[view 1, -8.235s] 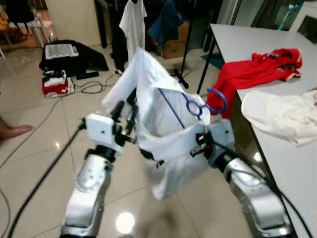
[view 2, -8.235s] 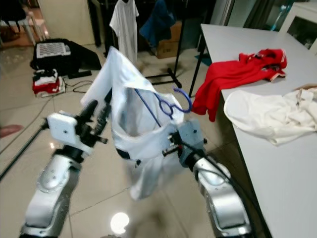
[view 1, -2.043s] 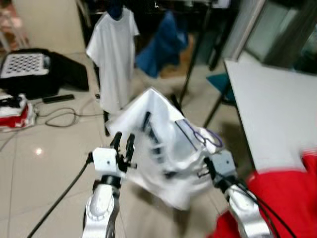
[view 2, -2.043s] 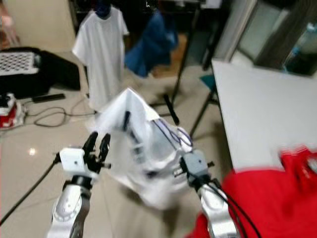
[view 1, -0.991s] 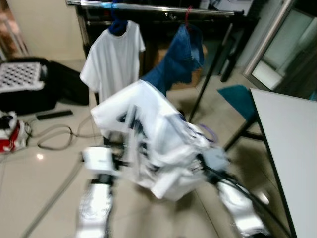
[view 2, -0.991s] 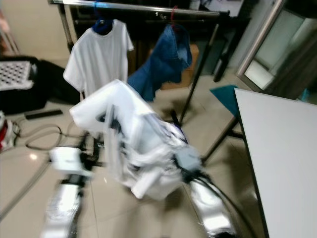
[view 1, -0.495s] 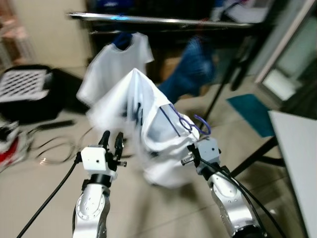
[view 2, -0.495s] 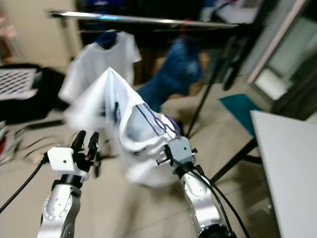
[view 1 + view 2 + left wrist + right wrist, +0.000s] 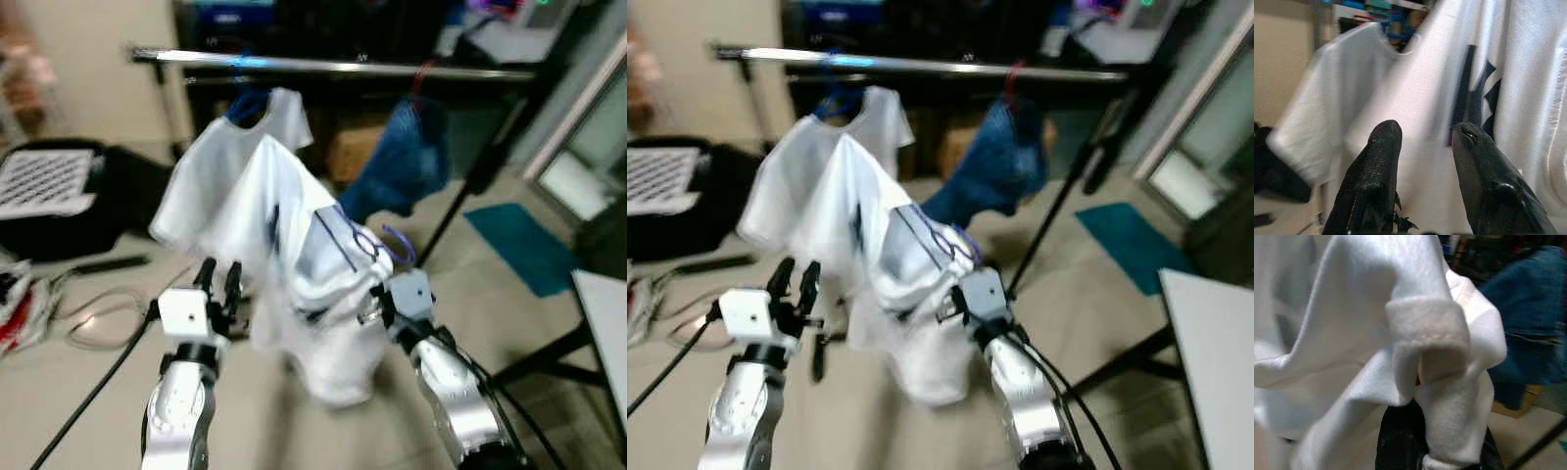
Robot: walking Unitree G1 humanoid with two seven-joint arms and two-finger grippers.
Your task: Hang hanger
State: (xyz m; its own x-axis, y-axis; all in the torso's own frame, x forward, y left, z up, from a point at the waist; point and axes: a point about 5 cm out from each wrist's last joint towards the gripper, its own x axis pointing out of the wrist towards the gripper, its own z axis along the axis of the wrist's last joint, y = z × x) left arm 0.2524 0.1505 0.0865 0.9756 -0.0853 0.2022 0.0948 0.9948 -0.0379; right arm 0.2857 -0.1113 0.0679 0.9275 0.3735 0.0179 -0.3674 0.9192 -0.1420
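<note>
A white shirt (image 9: 294,255) with dark print rides a purple hanger (image 9: 377,247).

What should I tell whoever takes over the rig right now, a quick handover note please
Right gripper: under the bunched white shirt on its purple hanger, holding it up; fingers hidden by cloth.
Left gripper: open, beside the shirt, holding nothing.
Rail: ahead, already carrying a white tee and a blue garment.
Done: shirt on hanger, carried up to the rack.
Left: lift the hook onto the rail, release.
</note>
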